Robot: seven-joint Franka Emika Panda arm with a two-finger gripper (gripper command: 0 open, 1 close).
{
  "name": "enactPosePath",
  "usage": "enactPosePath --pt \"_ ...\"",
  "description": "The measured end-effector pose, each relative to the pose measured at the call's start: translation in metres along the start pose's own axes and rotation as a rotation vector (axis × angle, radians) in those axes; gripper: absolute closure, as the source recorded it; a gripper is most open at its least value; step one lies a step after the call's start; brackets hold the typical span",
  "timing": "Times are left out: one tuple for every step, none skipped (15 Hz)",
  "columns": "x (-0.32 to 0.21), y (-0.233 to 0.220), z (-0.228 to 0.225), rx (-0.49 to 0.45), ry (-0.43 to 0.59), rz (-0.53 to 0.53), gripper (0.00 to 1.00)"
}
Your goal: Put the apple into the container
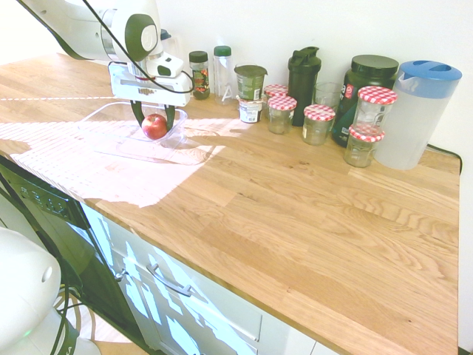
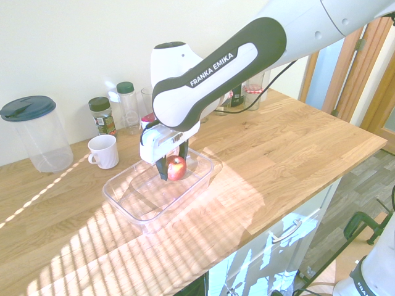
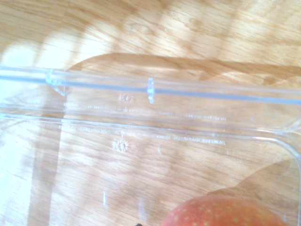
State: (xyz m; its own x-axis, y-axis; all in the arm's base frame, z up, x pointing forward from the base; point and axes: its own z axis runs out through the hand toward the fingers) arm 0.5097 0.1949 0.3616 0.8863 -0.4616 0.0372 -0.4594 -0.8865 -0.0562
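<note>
The red apple [image 1: 154, 126] with a yellowish patch sits between the dark fingers of my gripper [image 1: 154, 129], which is shut on it. Apple [image 2: 176, 167] and gripper [image 2: 173, 172] are low inside the clear rectangular container [image 2: 139, 200], near its end closest to the jars. The container [image 1: 100, 117] rests on the wooden counter at its left end. Whether the apple touches the container's floor cannot be told. In the wrist view the apple [image 3: 221, 213] shows at the bottom edge, with the container's rim [image 3: 197, 93] beyond it.
Several red-checked-lid jars [image 1: 319, 122], a blue-lidded pitcher [image 1: 417, 111], a black shaker [image 1: 304, 74] and a dark tub [image 1: 367, 87] line the wall. Spice bottles [image 1: 199, 74] stand right behind the container. A white mug [image 2: 103, 152] stands beside it. The counter's front edge [image 1: 192, 266] drops off.
</note>
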Motion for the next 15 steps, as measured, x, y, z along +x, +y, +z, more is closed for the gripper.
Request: enactPosePath --pt "0.001 0.001 0.000 0.000 0.000 0.002 0.00" --pt "0.002 0.002 0.000 0.000 0.001 0.004 0.00" --pt "0.003 0.002 0.000 0.000 0.002 0.005 0.00" --pt "0.003 0.002 0.000 0.001 0.002 0.004 0.00" --pt "0.004 0.002 -0.001 0.002 0.004 0.002 0.00" --pt "0.004 0.001 -0.003 0.005 0.006 0.001 0.00" --pt "0.005 0.000 -0.007 0.012 0.013 0.000 0.00" --pt "0.006 -0.001 -0.017 0.022 0.023 0.000 0.00" --pt "0.006 -0.002 -0.040 0.028 0.036 -0.001 0.00" --pt "0.004 0.000 -0.073 0.023 0.043 0.005 0.00" --pt "0.003 0.007 -0.113 0.014 0.047 0.023 0.00" --pt "0.007 0.025 -0.153 0.000 0.047 0.059 0.00" --pt "0.018 0.051 -0.180 -0.012 0.047 0.110 0.00" --pt "0.036 0.084 -0.189 -0.024 0.044 0.168 0.00" --pt "0.056 0.119 -0.188 -0.040 0.032 0.220 0.00"
